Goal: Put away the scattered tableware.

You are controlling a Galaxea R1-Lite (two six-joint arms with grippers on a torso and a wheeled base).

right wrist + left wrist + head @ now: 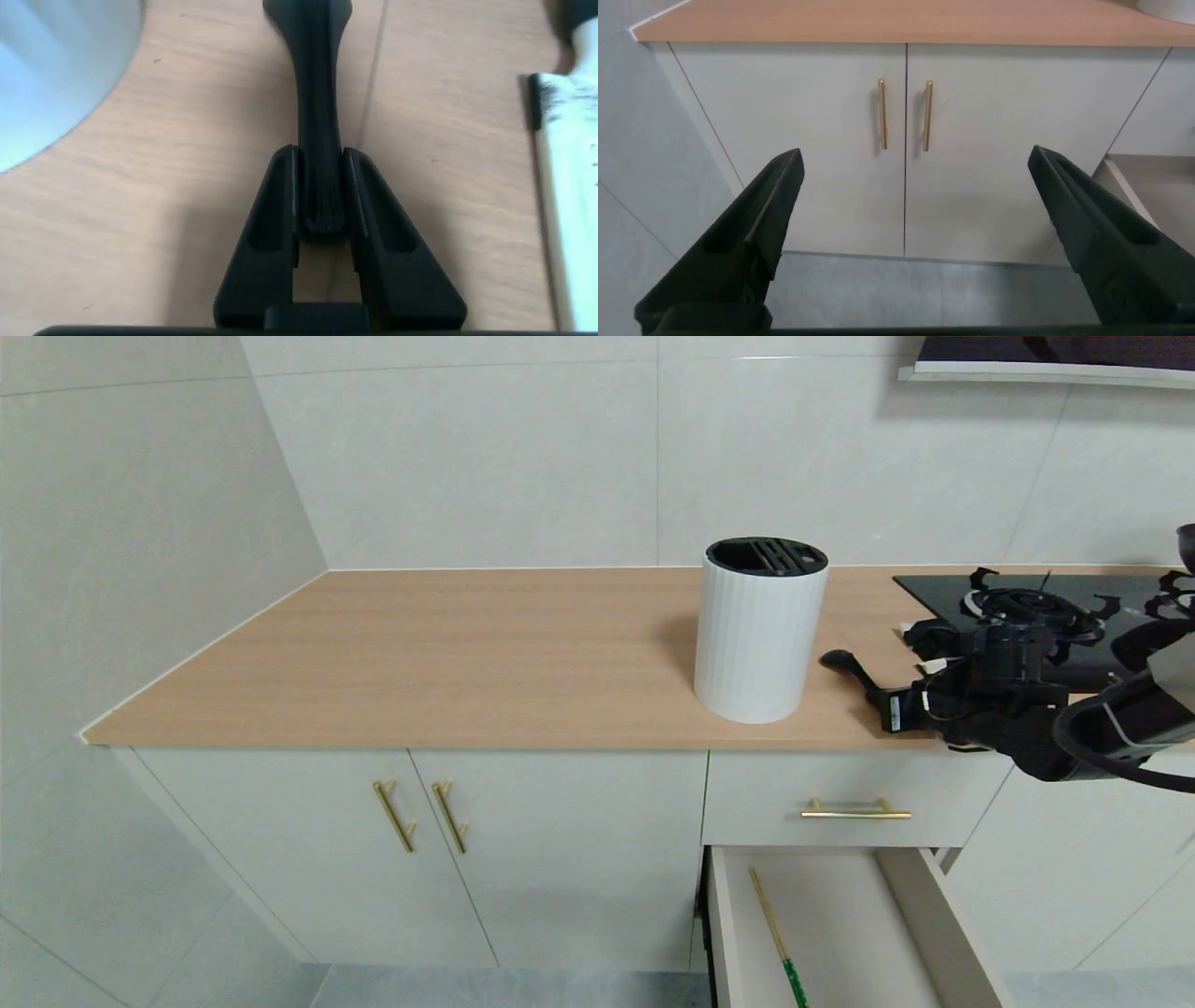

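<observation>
One piece in hand: the right jaws are pinched tight on the handle end of a black utensil (pixel 316 121), down at the bench (pixel 467 653) just beside the white ribbed holder (pixel 758 635). Left jaws gape wide and empty, facing the cabinet doors (pixel 906 149). Chopsticks (pixel 773 929) already lie in the open drawer (pixel 840 905). The utensil isn't stowed, and a white item (pixel 565 187) waits nearby, so it's early going, I'd say.

The black utensil (pixel 318 140) ran past the right wrist view's edge, its kind unclear; the white holder (pixel 56 75) beside it was blurred and cropped; the head view's lower edge cut the chopstick (pixel 773 933) and drawer (pixel 934 933).
</observation>
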